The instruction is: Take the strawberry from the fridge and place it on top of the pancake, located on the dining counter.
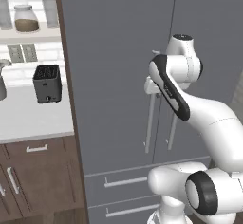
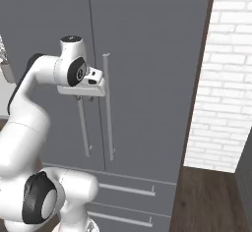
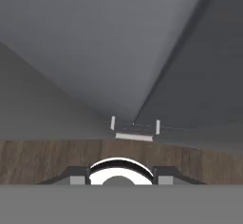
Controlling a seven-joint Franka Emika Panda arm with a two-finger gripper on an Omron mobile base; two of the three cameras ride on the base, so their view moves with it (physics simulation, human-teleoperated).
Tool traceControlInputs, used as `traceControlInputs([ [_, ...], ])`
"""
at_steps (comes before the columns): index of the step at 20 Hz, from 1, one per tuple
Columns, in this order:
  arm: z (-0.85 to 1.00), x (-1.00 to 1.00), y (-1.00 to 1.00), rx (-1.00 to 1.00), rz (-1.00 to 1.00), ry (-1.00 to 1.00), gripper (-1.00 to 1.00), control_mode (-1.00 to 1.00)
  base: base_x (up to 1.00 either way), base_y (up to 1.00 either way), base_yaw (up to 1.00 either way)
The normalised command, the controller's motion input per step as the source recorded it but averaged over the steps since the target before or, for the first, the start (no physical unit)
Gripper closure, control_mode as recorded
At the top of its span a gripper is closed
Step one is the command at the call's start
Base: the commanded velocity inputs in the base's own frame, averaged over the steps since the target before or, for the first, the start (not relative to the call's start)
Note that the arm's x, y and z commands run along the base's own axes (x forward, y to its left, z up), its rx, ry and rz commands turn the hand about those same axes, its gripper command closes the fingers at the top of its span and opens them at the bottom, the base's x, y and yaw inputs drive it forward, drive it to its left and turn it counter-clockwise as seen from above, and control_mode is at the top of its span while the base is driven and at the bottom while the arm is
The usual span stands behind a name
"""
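Note:
The fridge (image 1: 114,76) stands right ahead, a tall grey front with both doors shut and two drawers (image 2: 133,191) below. My gripper (image 2: 81,94) hangs at the top of the left door's silver handle (image 2: 84,128), close beside the right handle (image 2: 108,113). In the hand view the gripper (image 3: 121,175) looks down along the door seam toward the drawers and the wood floor; its two dark fingertips (image 3: 78,175) stand apart with only my own round white-and-black part seen between them, not held. The strawberry is hidden. The pancake and the dining counter are out of view.
Left of the fridge is a white worktop (image 1: 28,118) with a black toaster (image 1: 47,83), brown cabinets (image 1: 38,180) below and a jar (image 1: 26,19) on a shelf above. A white brick wall (image 2: 221,78) and wood floor (image 2: 206,201) lie to the right.

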Motion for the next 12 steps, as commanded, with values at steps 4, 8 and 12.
traceControlInputs([
  [4,0.00,-0.01,0.00,0.00,0.00,0.00,-1.00,1.00,-0.24,-0.05,0.00],
  [8,0.00,0.00,0.00,0.00,0.00,0.00,-1.00,1.00,-0.63,-0.22,0.00],
  [12,0.00,0.00,0.00,0.00,0.00,0.00,-1.00,1.00,-0.64,-0.22,-0.01],
])
